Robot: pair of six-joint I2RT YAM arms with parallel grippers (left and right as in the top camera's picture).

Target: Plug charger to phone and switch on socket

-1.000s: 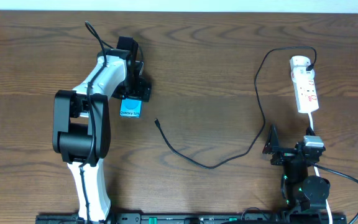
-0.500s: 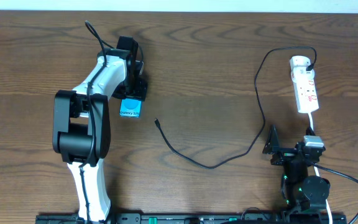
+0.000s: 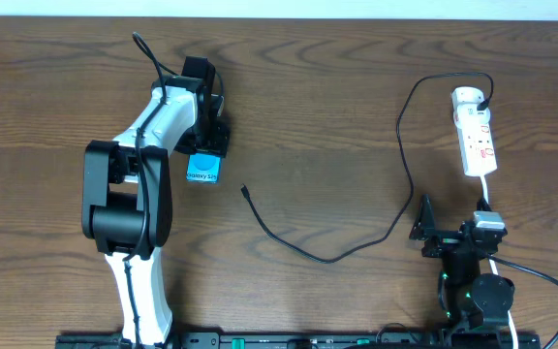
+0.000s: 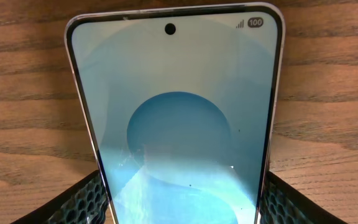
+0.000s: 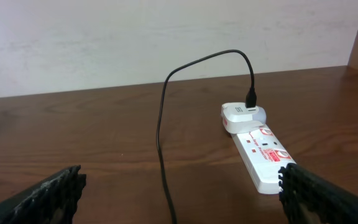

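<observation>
The phone (image 3: pixel 202 170) with a cyan-blue screen lies on the table at the left. My left gripper (image 3: pixel 208 145) is shut on its middle; in the left wrist view the phone (image 4: pixel 179 118) fills the frame between the two fingers. The black charger cable (image 3: pixel 356 247) runs from the white socket strip (image 3: pixel 477 141) at the right, curving across the table to its free plug tip (image 3: pixel 244 191), which lies right of the phone. My right gripper (image 3: pixel 424 233) is open and empty, near the front right. In the right wrist view the socket (image 5: pixel 260 152) and cable (image 5: pixel 161 137) lie ahead.
The socket's white cord (image 3: pixel 487 199) runs toward the right arm's base (image 3: pixel 478 291). A pale wall (image 5: pixel 166 37) stands behind the table's far edge.
The phone has not moved compared with one second ago. The right arm and the cable have not moved.
</observation>
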